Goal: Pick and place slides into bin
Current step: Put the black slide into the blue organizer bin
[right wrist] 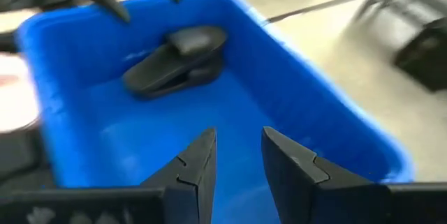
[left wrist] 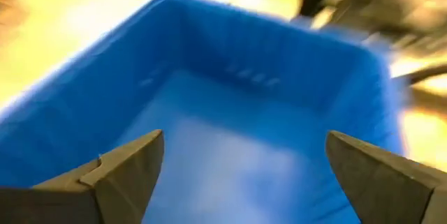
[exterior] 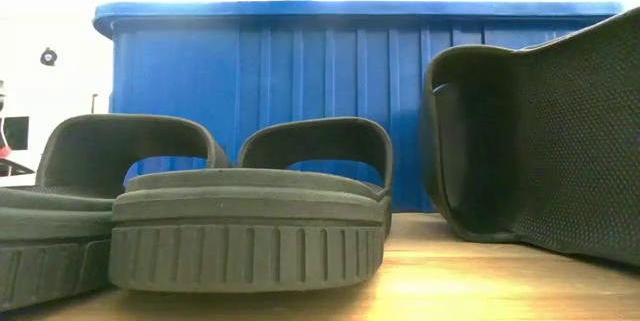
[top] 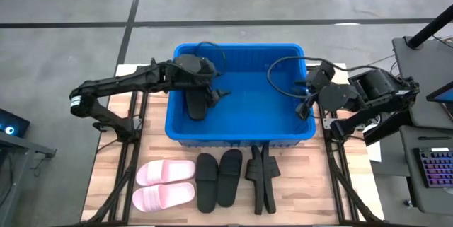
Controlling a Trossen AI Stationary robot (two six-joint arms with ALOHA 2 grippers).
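The blue bin [top: 241, 136] stands at the table's middle. Two black slides lie on the bin's floor near its left wall. My left gripper [left wrist: 244, 147] hangs open above those slides [top: 195, 107], touching nothing. My right gripper [right wrist: 237, 140] hovers over the bin's right side [top: 306, 107], its fingers a narrow gap apart with nothing between them. On the table in front of the bin lie a pink pair of slides [top: 165, 184], two black slides [top: 219, 177] flat on their soles, and two more black slides [top: 260, 177] standing on edge.
The low view shows the flat black slides [exterior: 250, 221] and an on-edge one [exterior: 540, 141] close up, with the bin's near wall [exterior: 300, 81] behind. A side table with a keyboard [top: 435, 170] stands to the right. The bin's right half has free floor.
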